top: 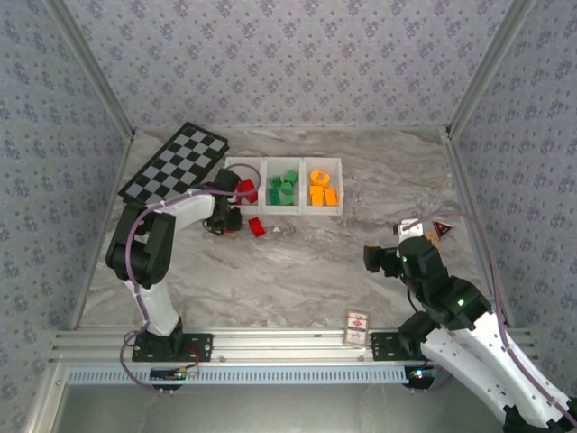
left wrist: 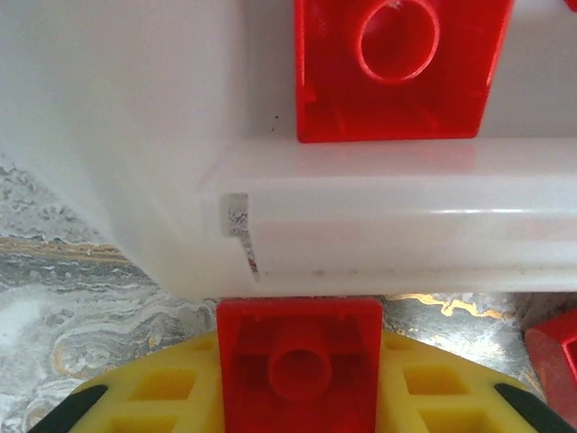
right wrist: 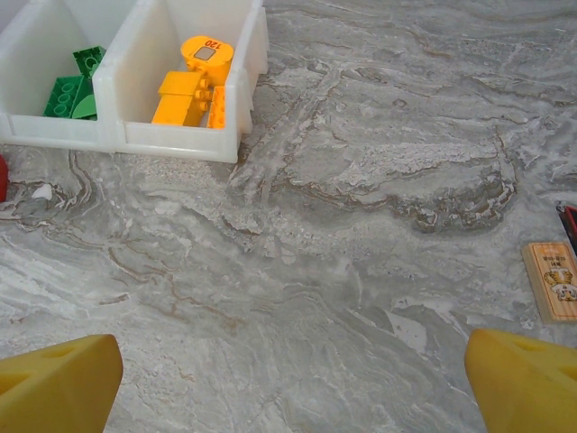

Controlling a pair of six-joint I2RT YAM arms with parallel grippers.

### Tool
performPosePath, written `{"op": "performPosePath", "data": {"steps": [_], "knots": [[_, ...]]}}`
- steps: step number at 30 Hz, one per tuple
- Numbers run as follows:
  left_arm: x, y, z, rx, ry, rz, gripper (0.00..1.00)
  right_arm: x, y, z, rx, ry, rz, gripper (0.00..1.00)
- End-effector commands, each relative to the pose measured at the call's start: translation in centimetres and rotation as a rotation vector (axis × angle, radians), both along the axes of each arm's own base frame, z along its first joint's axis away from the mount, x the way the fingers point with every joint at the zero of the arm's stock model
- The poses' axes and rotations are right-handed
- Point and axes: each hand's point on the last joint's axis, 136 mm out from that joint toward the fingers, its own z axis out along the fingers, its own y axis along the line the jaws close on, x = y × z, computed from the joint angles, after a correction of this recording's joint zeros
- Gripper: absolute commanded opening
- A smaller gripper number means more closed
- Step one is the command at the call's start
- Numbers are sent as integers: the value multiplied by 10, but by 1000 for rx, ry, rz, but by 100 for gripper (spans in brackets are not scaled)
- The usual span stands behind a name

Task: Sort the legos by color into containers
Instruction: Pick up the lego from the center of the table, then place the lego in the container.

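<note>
Gripping a red lego (left wrist: 299,356), the left tool (left wrist: 299,406) is clenched just before the near wall of the containers (left wrist: 406,225), at the leftmost bin, where another red brick (left wrist: 397,68) lies. Green legos (top: 285,188) lie in the middle bin, orange legos (top: 322,191) in the right. The right tool (right wrist: 293,383) stands released above the counter (right wrist: 361,225), well apart from the containers.

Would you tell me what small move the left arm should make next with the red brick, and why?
Probably lift it straight up. The left gripper has its fingers against both sides of the red brick, which is low in front of the white bin, below its front wall. A second red brick lies inside that bin, so clearing the wall likely comes before moving forward.
</note>
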Motion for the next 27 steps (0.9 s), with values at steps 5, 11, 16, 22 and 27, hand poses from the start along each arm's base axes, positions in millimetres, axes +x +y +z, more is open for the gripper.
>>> {"op": "performPosePath", "data": {"steps": [5, 11, 16, 22, 27], "knots": [[4, -26, 54, -96, -101, -28, 31, -1, -2, -5, -11, 11, -10, 100], [28, -28, 96, -75, -184, -35, 38, -1, -2, -4, -10, 10, -9, 100], [67, -34, 110, -51, -199, -53, 39, -2, -2, -3, -7, 7, -8, 100], [110, -41, 101, -49, -173, -52, 39, -5, -4, 0, -13, -8, -8, 100], [129, -46, 89, -50, -154, -45, 39, -8, -4, 2, -27, -26, -5, 100]]}}
